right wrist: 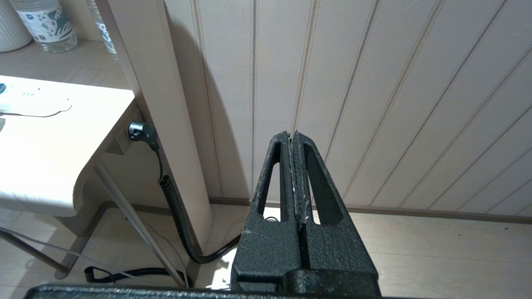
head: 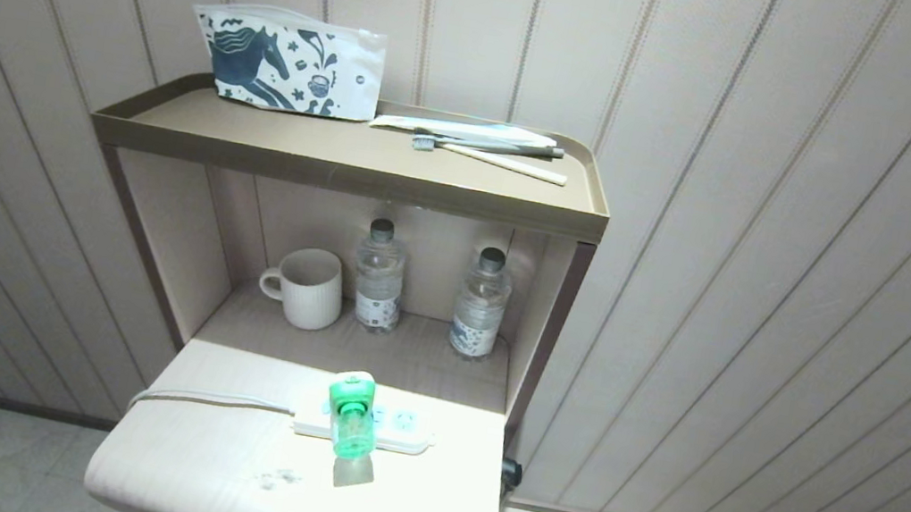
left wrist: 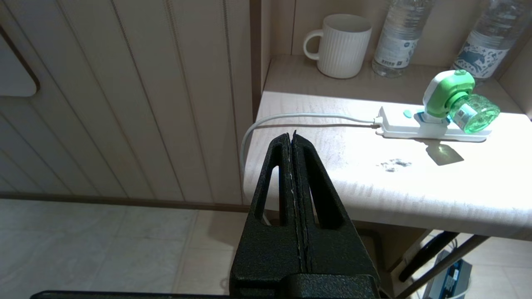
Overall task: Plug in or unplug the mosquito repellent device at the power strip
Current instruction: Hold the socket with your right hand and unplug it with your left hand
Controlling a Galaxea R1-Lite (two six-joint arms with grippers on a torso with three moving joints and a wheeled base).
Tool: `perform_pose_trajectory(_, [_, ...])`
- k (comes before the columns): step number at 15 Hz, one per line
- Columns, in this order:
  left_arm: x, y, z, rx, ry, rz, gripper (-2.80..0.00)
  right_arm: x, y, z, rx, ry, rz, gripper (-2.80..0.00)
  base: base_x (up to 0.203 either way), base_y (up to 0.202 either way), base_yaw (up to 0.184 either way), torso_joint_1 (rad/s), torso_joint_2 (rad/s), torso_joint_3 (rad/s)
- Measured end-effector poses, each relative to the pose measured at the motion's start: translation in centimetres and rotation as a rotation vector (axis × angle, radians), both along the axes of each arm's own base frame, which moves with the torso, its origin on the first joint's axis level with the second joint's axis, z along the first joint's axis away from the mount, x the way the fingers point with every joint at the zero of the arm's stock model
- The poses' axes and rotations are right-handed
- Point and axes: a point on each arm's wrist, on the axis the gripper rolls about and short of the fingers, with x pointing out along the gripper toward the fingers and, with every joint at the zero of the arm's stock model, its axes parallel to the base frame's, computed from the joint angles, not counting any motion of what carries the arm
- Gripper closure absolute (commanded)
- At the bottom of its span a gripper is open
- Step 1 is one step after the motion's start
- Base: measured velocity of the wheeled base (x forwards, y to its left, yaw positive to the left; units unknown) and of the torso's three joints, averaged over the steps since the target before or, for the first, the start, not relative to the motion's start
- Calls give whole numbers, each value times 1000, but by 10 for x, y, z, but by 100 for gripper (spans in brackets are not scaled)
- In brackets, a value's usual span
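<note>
On the desk [head: 206,472], near its back edge and toward the right side, lies the strip [head: 401,439], long side running along that edge. The repellent [head: 350,421] is plugged into one of its sockets, green-and-white head against the strip and the green bottle tilting out toward the front edge, casting a small shadow on the desk. In the left wrist view the strip [left wrist: 399,126] shows a small round button beside the repellent [left wrist: 455,101]. The strip's cord [head: 208,400] runs from its left end to the desk's left edge and drops over it. A dark smudge [head: 281,477] marks the desk in front of the strip.

Behind the desk, in the open shelf niche, a ribbed white mug [head: 308,288] stands at the left, with two water bottles [head: 378,276] [head: 481,303] to its right, all upright and apart from one another. On the top shelf [head: 342,171] a pouch with a horse print [head: 290,64] leans at the wall on the left, and toothbrushes [head: 489,153] lie toward the right.

Neither arm shows in the head view. The left end effector [left wrist: 292,135] hangs off the desk's left front corner, its fingers pressed together and holding nothing, well apart from the strip. The right end effector [right wrist: 292,133] is off the desk's right side, facing the panelled wall, fingers likewise pressed together and empty. A black coiled cable [right wrist: 174,207] hangs from a plug at the shelf's side.
</note>
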Motion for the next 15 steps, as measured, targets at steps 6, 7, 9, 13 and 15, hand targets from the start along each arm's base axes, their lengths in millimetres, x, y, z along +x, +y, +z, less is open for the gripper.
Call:
perform_pose_trajectory(6, [0, 0, 0, 11, 0, -1, 0, 0, 0, 0, -1, -1, 4, 0, 0, 0, 0, 0, 0, 0])
perform_pose_trajectory(7, [0, 0, 0, 14, 0, 1, 0, 0, 0, 0, -1, -2, 3, 0, 0, 0, 0, 0, 0, 0])
perform_pose_trajectory(9, [0, 0, 0, 27, 2, 2, 0, 0, 0, 0, -7, -5, 6, 0, 0, 0, 0, 0, 0, 0])
perform_pose_trajectory(13, [-14, 0, 54, 26, -80, -10, 0, 0, 0, 1, -11, -4, 13, 0, 0, 0, 0, 0, 0, 0])
perform_pose_trajectory(15, [-10, -1, 94, 12, -50, -32, 0, 0, 0, 1, -11, -4, 12, 0, 0, 0, 0, 0, 0, 0])
